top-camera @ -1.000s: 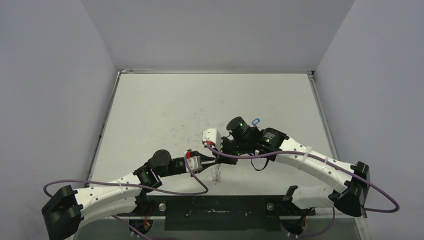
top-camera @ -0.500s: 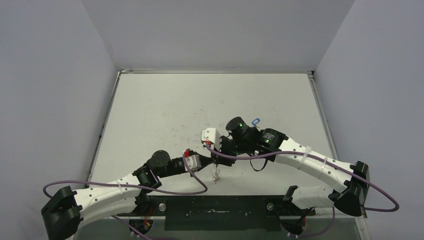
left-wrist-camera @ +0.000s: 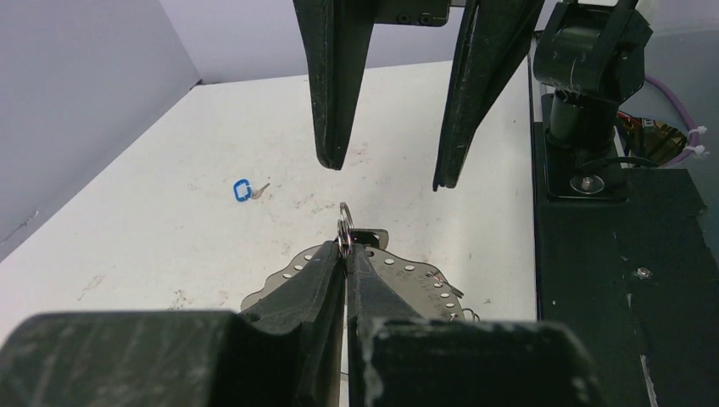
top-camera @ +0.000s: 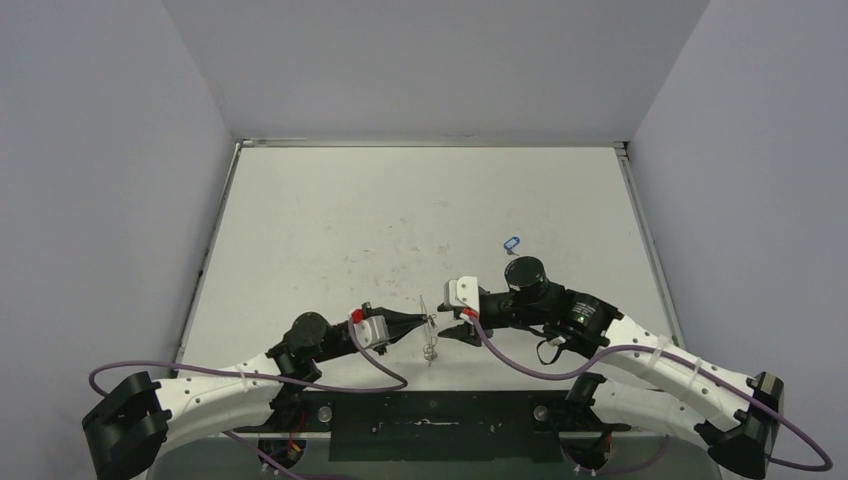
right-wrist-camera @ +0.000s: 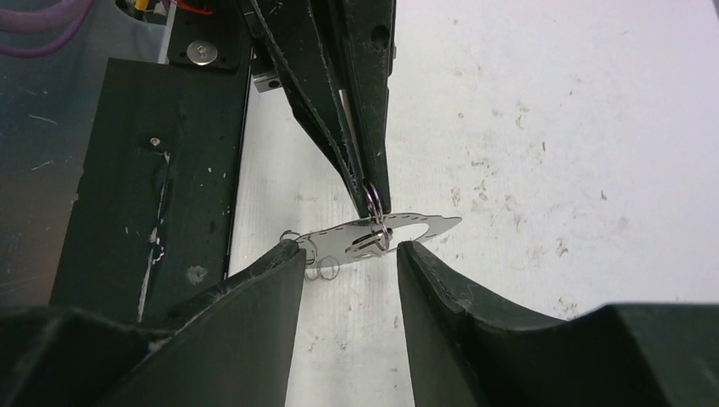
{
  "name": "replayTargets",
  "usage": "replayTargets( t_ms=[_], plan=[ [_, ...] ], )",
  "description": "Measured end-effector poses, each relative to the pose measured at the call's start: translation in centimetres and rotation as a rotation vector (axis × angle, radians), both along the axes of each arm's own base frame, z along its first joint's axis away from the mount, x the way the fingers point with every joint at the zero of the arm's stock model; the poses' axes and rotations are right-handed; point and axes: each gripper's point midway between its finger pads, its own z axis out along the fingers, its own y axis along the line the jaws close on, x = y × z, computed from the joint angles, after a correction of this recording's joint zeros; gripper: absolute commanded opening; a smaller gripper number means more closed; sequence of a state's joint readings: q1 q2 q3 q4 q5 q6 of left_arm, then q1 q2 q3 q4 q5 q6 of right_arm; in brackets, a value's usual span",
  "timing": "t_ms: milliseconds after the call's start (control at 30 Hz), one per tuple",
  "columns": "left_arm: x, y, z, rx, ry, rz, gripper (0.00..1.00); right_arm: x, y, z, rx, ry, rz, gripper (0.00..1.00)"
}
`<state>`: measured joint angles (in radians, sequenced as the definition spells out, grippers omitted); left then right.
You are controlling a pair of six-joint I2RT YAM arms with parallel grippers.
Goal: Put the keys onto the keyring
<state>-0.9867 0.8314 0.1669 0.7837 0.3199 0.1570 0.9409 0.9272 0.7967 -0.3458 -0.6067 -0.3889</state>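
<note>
My left gripper is shut on a small wire loop of the keyring, a pale grey plate with small holes along its rim that hangs under the fingertips. In the right wrist view the plate hangs flat below the left fingers. A small metal key lies against the plate by the pinched loop. My right gripper is open and empty, its jaws just to the right of the plate. The blue-headed key lies alone on the table, also in the left wrist view.
Loose wire loops dangle from the plate's near rim. The black base plate runs along the near table edge. The white table is walled by grey panels on three sides.
My right arm has risen slightly and turned. Its open gripper now faces the left gripper from the right. The left gripper has shifted slightly, still pinching the loop.
</note>
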Motion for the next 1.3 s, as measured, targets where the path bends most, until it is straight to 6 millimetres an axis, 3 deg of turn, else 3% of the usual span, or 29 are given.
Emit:
replayTargets(
  t_ms=[467, 900, 1133, 1300],
  plan=[
    [-1.1, 0.1, 0.9, -0.048, -0.043, -0.053, 0.00, 0.4, 1.9, 0.3, 0.096, -0.040, 0.076, 0.37],
    [-1.1, 0.1, 0.6, -0.040, -0.037, -0.049, 0.00, 0.4, 2.5, -0.5, 0.086, -0.022, 0.100, 0.00],
    [-1.0, 0.3, 0.1, -0.022, -0.022, -0.041, 0.00, 0.4, 2.5, -1.0, 0.040, 0.001, 0.113, 0.00],
    [-0.7, 0.9, 0.7, -0.030, -0.036, -0.008, 0.27, 0.8, 2.6, -0.7, -0.004, 0.033, 0.090, 0.00]
  ],
)
